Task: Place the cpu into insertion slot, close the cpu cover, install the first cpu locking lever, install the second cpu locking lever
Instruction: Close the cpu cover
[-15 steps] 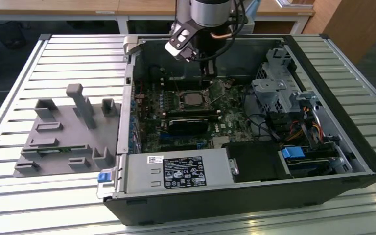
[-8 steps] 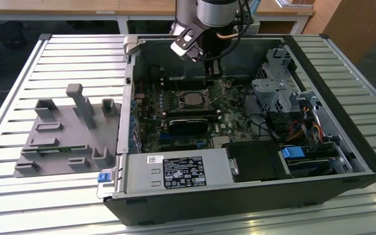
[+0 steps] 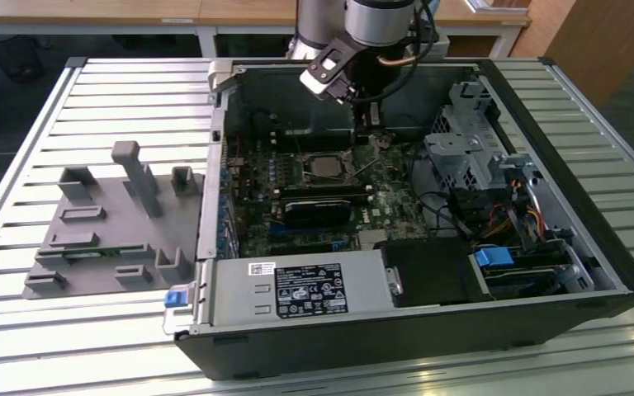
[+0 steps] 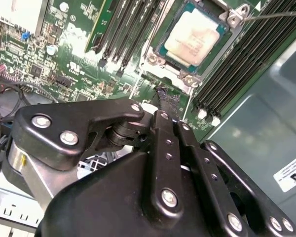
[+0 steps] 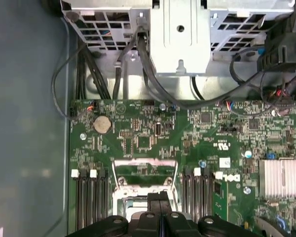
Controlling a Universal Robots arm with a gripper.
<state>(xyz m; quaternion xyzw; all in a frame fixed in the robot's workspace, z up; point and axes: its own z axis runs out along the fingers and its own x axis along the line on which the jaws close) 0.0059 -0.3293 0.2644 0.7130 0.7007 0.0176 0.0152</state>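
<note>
The cpu (image 4: pixel 195 37), a pale square chip, lies in the insertion slot (image 4: pixel 160 49) on the green board; the slot also shows in the exterior view (image 3: pixel 324 165). The cpu cover (image 5: pixel 145 165), a silvery frame with a window, stands raised off the slot, and green board shows through the window. My gripper (image 4: pixel 164 94) is shut with nothing between its black fingers. Its tips sit clear of the cover's free edge (image 5: pixel 158 196). In the exterior view the gripper (image 3: pixel 368 134) hangs just behind the slot. A thin wire lever (image 4: pixel 276 14) sticks out unlatched.
Black memory slots (image 5: pixel 91 202) flank the socket on both sides. A metal drive cage (image 3: pixel 466 157) with cables stands on the exterior view's right. The power supply (image 3: pixel 295 289) is at the front. A grey fixture block (image 3: pixel 108 223) sits outside the case, and a finned heat sink (image 5: pixel 281 177) is on the board.
</note>
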